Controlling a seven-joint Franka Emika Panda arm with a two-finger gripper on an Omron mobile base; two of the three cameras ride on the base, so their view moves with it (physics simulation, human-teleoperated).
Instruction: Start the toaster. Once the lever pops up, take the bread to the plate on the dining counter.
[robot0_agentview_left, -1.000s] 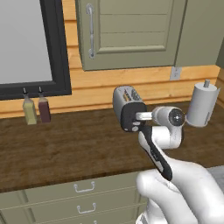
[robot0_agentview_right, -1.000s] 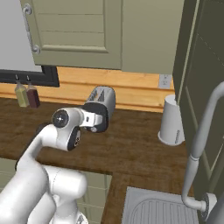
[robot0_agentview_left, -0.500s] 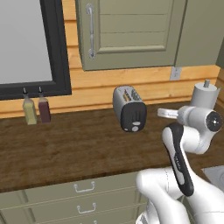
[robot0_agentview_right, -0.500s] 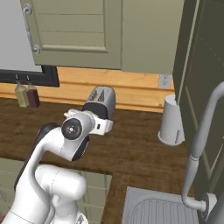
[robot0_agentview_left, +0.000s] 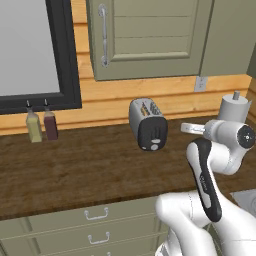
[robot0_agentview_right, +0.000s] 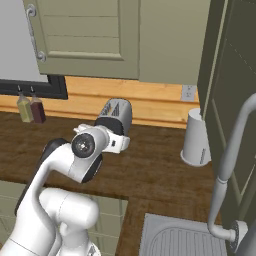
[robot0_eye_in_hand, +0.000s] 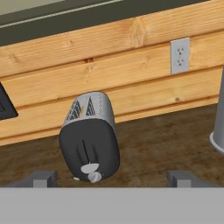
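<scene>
Toaster (robot0_agentview_left: 148, 124) sits on the dark wood worktop (robot0_agentview_left: 75, 170), up against the wood-plank wall, black end panel facing the robot. In the hand view it's at about 7 to 8 o'clock from frame center, tilted, with the lever (robot0_eye_in_hand: 88, 168) low in its slot, right above the round knob (robot0_eye_in_hand: 94, 176). The gripper (robot0_eye_in_hand: 111, 178) has its fingers spread wide apart, nothing between them, and isn't touching the toaster. Wall outlet (robot0_eye_in_hand: 180, 55) sits around 2 o'clock. Two bottles (robot0_agentview_left: 41, 125) stand well off at 9 o'clock from the toaster in the left base view.
</scene>
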